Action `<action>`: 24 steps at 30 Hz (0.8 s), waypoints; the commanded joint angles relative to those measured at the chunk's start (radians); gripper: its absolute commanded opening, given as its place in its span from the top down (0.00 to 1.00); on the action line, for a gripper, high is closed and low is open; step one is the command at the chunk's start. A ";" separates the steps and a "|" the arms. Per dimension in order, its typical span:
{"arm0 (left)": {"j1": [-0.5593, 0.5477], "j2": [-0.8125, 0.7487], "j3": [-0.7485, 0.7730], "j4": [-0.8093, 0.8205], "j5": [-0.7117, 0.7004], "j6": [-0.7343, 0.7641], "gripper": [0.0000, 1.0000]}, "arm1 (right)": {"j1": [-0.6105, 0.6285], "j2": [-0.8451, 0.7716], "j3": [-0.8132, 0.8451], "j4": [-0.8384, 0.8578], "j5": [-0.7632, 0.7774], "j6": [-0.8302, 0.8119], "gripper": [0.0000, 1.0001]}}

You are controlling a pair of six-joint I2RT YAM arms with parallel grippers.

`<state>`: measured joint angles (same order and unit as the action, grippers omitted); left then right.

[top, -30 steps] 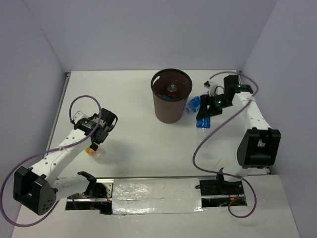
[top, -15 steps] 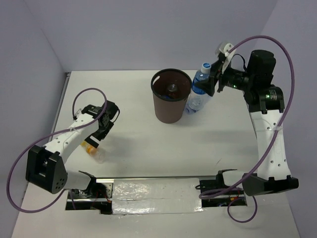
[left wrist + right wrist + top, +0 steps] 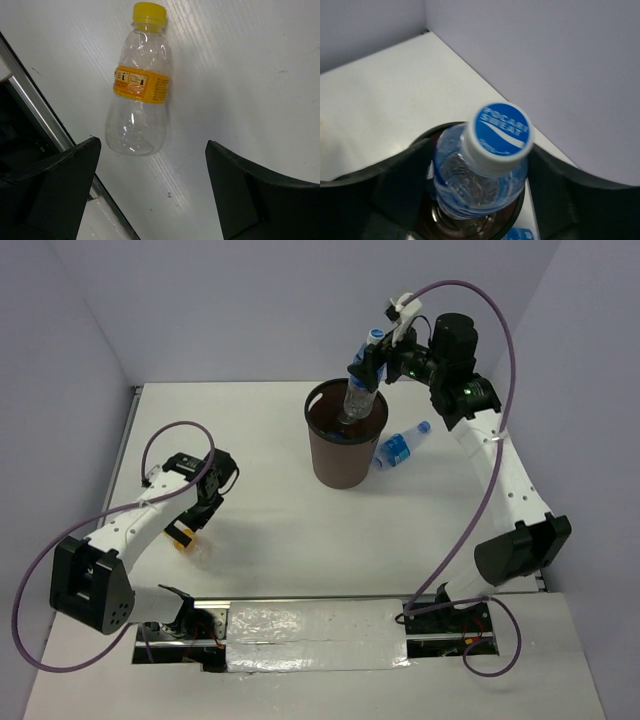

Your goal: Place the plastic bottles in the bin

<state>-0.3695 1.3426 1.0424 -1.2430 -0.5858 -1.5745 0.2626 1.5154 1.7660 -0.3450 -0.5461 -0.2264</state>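
My right gripper (image 3: 366, 368) is opening to let go of a clear blue-labelled bottle (image 3: 358, 395), upright over the mouth of the brown bin (image 3: 340, 462). In the right wrist view the bottle's blue and white cap (image 3: 502, 131) faces the camera, with the bin's black rim (image 3: 436, 130) below it. A second blue-labelled bottle (image 3: 400, 447) lies on the table just right of the bin. Something blue lies inside the bin. My left gripper (image 3: 192, 522) is open, just above the orange-labelled bottle (image 3: 140, 95), which lies on the table with its cap pointing away from the fingers.
A metal rail (image 3: 310, 625) runs along the table's near edge, close to the orange-labelled bottle; it also shows in the left wrist view (image 3: 40, 117). Purple cables loop from both arms. Pale walls close the table at the back and sides.
My right gripper has lifted the blue-labelled bottle from the table right of the bin and carried it left, over the bin's mouth. My left gripper has shifted slightly by the orange-labelled bottle.
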 commanded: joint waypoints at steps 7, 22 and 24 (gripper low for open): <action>0.021 -0.092 -0.102 -0.014 0.047 0.029 0.01 | 0.012 -0.013 0.018 -0.029 0.029 -0.021 0.00; 0.241 -0.111 -0.377 0.511 0.311 0.304 0.06 | -0.144 -0.285 -0.275 -0.157 -0.222 -0.051 0.00; 0.245 -0.091 -0.371 0.534 0.313 0.330 0.15 | -0.160 -0.300 -0.293 -0.164 -0.236 -0.048 0.00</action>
<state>-0.1352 1.2289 0.6636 -0.8253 -0.3126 -1.3136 0.1226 1.2320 1.5051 -0.4774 -0.7204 -0.2844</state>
